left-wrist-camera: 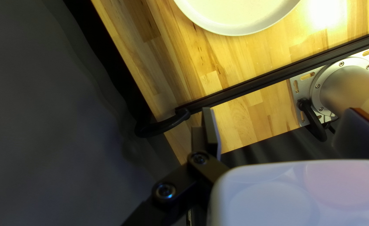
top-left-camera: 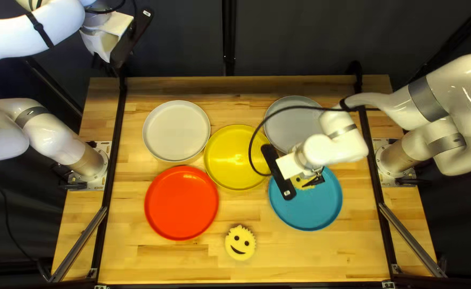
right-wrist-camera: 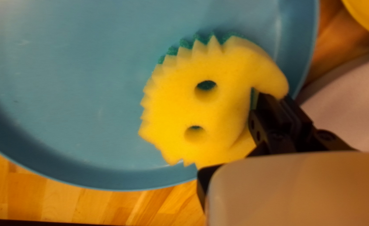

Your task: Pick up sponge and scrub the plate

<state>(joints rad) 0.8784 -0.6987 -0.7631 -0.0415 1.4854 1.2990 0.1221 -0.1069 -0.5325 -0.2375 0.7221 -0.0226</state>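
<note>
Top left view: R gripper (top-left-camera: 312, 180) is over blue plate (top-left-camera: 323, 206), its body hiding part of the sponge (top-left-camera: 298, 183) and plate rim. R wrist view shows more: sponge's toothed edge, two eye holes & green underside, all above blue plate; fingers nearly together, clamped on the sponge's smooth end, one finger largely hidden, plate cut off at frame edge. Only top left view has 2nd sponge (top-left-camera: 240, 242), loose on the surface (top-left-camera: 299, 262) on the near-left side of blue plate. L gripper (top-left-camera: 107, 35) is well apart from blue plate; can't tell how wide it stands or if it has anything.
</note>
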